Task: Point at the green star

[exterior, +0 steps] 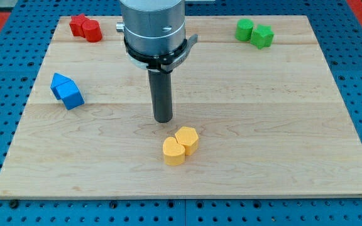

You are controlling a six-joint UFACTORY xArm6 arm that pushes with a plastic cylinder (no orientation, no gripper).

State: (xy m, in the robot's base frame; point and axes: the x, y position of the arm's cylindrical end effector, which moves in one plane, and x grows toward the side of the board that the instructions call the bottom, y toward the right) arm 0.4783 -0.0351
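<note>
The tip (163,119) rests mid-bench (281,125), just beyond two yellow blocks (181,145), holding nothing; it has no jaws. The green star (263,36) sits upper right beside a green cylinder (244,29). The approach looks barely begun; next, slide up-right toward it.

red blocks (85,27): 2 | green blocks (254,32): 2 | blue blocks (66,90): 2 | yellow blocks (180,145): 2 (touching pairs)

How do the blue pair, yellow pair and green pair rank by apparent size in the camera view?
1. Yellow pair and blue pair: look alike, so unranked.
2. Green pair: smallest, though farthest toward the view's top, so distance may explain it.
</note>
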